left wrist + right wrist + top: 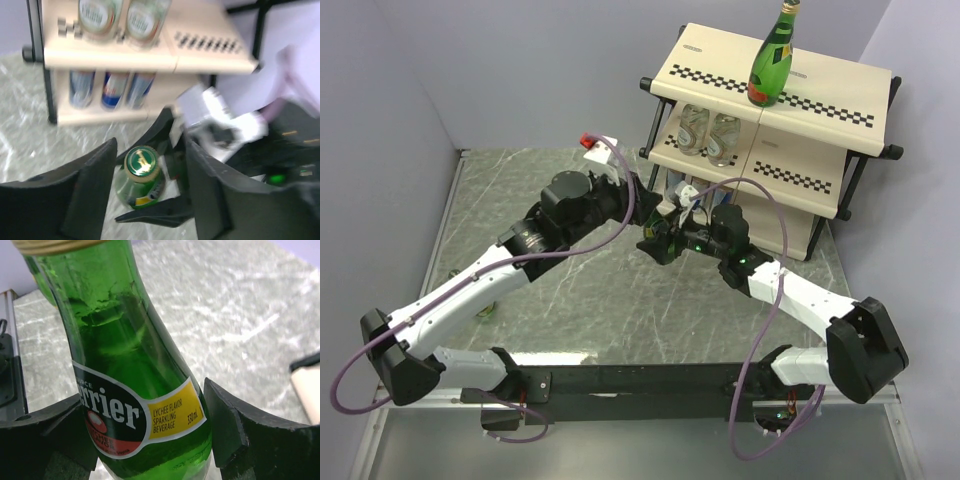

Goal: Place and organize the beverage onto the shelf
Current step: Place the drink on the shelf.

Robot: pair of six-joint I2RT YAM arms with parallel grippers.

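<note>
Six drinks (709,133) are sitting on the shelf (720,70), right end effector (150,440) gripping another green bottle (125,355), left end effector (147,185) gaping above it.

From here I see a grey-green marbled tabletop (580,300) with a thin metal edge strip (445,228), enclosed by plain pale lavender walls (520,70) under soft, even light.

Lit evenly from above in the top view, faint shadows on the table (620,300). Motion-blurred across the left wrist view, including the shelf (110,62) at 12 o'clock. Sharp on the bottle (125,370) in the right wrist view.
</note>
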